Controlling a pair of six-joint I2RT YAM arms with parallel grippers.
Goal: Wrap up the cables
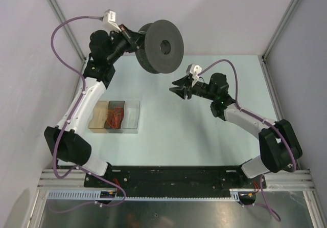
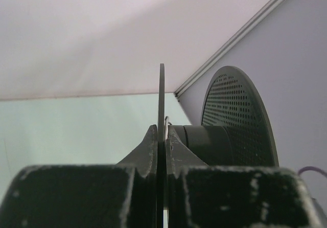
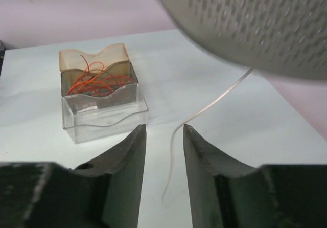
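The left arm rises from its base at the near left corner, bends at the elbow and reaches toward the far wall, with its wrist turned to the right. The left fingers (image 2: 146, 150) are closed tight on the thin edge of one flange of the black spool (image 1: 161, 46), one finger on each face. They hold the spool up off the table (image 1: 204, 136) at the far side, tilted so that its hub hole faces the overhead camera. From the left wrist, the pinched flange shows edge-on, and the hub and the perforated second flange lie just beyond it to the right.

The right arm comes in from the near right corner, folded at the elbow, with its forearm running left across the table. Its wrist stops just below and to the right of the spool. The right fingers (image 3: 130, 159) stand apart with a clear gap between them, gripping nothing.

The cable (image 3: 204, 107), a very thin white strand, drops from under the spool's perforated flange. It slants down to the left and then hangs loose through the gap between the right fingers. It seems to touch neither finger, though it is too fine to be sure.

A clear three-part box (image 1: 132, 116) sits on the table beside the left arm. Orange wires (image 3: 92, 78) lie tangled in its middle compartment.
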